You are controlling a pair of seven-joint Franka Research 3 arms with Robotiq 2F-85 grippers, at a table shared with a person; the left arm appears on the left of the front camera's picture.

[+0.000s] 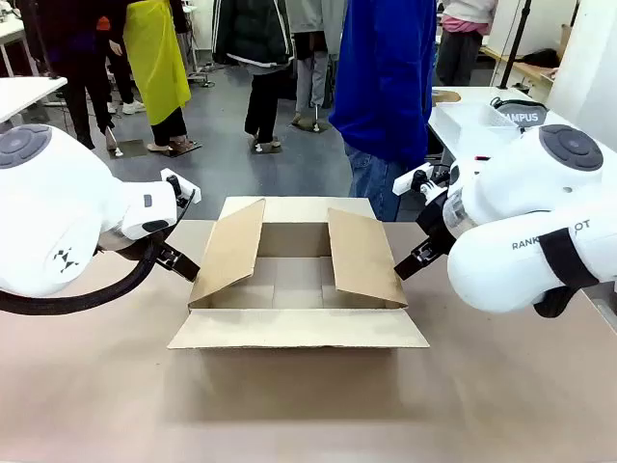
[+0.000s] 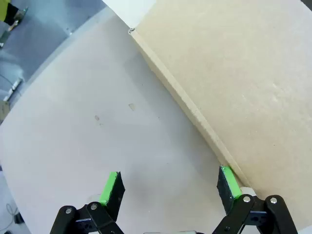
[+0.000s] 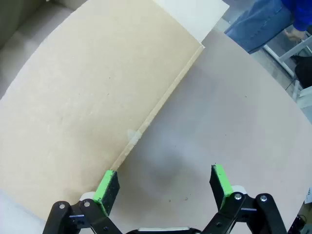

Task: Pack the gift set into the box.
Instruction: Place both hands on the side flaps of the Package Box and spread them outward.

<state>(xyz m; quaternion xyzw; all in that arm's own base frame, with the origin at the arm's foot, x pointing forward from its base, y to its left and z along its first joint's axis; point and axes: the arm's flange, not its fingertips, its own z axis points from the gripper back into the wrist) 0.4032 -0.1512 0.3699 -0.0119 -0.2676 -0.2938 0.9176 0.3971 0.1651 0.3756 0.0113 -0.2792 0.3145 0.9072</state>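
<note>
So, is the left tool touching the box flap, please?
Cannot tell: in the left wrist view, one pad of the left tool meets the edge of the box flap, but contact isn't plain.

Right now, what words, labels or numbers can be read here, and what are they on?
"AMPUS": white, on the grey pouch; first letter hidden.
"RANK" and "OT": on the right arm; a black strap covers the middle.
White label by the table edge: too small to read.

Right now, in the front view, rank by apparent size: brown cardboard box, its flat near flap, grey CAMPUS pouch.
1. Brown cardboard box
2. Its near flap
3. Grey CAMPUS pouch, smallest-looking, but farthest from the camera, so true size is unsure
</note>
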